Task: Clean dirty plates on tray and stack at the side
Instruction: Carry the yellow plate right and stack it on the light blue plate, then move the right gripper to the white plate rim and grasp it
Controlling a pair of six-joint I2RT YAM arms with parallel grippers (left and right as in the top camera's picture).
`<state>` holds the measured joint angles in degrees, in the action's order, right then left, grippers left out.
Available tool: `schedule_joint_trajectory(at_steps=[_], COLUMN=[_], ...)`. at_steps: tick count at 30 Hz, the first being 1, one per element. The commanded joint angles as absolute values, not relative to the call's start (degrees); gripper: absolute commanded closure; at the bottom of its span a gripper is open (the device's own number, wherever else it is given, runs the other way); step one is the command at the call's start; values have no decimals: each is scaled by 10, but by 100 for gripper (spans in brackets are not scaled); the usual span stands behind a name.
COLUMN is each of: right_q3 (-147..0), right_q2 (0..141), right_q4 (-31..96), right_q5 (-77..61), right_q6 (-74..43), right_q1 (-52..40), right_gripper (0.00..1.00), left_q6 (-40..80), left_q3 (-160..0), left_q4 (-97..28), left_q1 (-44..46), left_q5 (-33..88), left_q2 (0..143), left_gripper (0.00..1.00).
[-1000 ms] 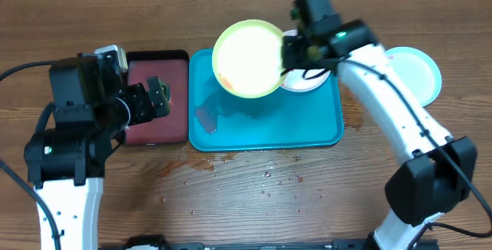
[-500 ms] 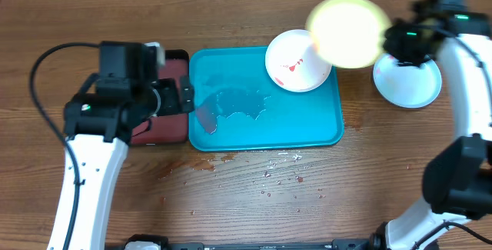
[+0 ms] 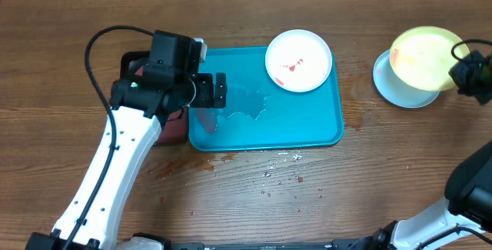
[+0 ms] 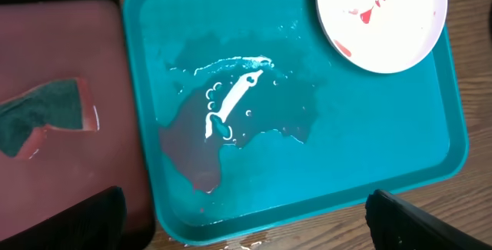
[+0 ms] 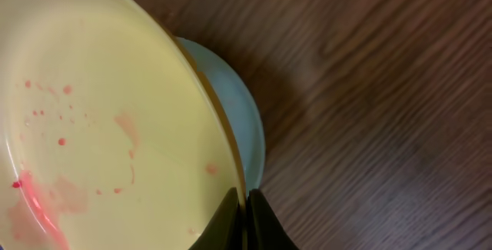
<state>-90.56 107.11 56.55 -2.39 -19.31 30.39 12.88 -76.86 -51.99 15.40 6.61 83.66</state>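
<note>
The left gripper (image 3: pixel 218 91) hangs empty, jaws wide apart, above the left part of the turquoise tray (image 3: pixel 307 123). A puddle (image 4: pixel 231 119) lies on the tray ahead of the gap between the jaws. Outside one jaw sits the dark red tray (image 4: pixel 132 127), which holds a sponge (image 4: pixel 46 115). The red-smeared white plate (image 3: pixel 299 60) rests in the tray's far right corner, well beyond the jaws. The right gripper (image 5: pixel 244 221) has its jaws clamped on the rim of the lime green plate (image 3: pixel 427 56). That plate is directly over the light blue plate (image 3: pixel 393 88), beside the tray; contact between them cannot be determined.

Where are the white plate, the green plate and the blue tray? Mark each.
white plate (image 3: pixel 298 60), overhead view, its centre.
green plate (image 3: pixel 423 56), overhead view, its centre.
blue tray (image 3: pixel 307 119), overhead view, bare floor lower right.
</note>
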Motion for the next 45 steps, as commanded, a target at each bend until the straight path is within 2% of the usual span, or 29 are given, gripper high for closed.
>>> schedule_joint_trajectory(at_steps=[1, 14, 15, 16, 19, 20, 24, 29, 35, 39, 42, 43, 45], right_q3=[-875, -805, -805, -805, -805, -806, -819, -875, -894, -893, -893, -893, -893], right_q2=[1068, 1069, 1069, 1069, 1069, 1069, 1068, 1064, 1041, 1046, 1056, 1061, 1072], right_q4=[539, 443, 439, 438, 439, 440, 461, 525, 546, 543, 538, 537, 533], right_q5=[-22, -26, -27, -27, -33, -43, -93, -146, -152, -142, -109, -94, -79], right_q6=[-195, -198, -198, -199, -208, -208, -208, -208, -195, -196, -206, -217, -233], right_q1=[311, 286, 285, 286, 286, 286, 286, 271, 180, 90, 23, 2, -31], right_gripper=[96, 96, 93, 83, 34, 30, 28, 32, 32, 24, 12, 3, 0], left_q6=[120, 120, 120, 120, 120, 120, 120, 120, 121, 124, 124, 124, 124], left_q3=[-770, -770, -770, -770, -770, -770, -770, -770, -770, -770, -770, -770, -770], left_q4=[-514, -507, -507, -507, -507, -507, -509, -520, -521, -520, -521, -521, -520], left_q1=[158, 158, 158, 158, 158, 158, 158, 158, 158, 158, 158, 158, 158], left_q5=[58, 58, 58, 58, 59, 60, 60, 60, 60, 60, 60, 60, 60], left_q2=[839, 839, 839, 839, 839, 839, 839, 839, 839, 839, 839, 839, 839], left_gripper=[0, 0, 0, 0, 0, 0, 0, 0, 0, 0, 0, 0, 0])
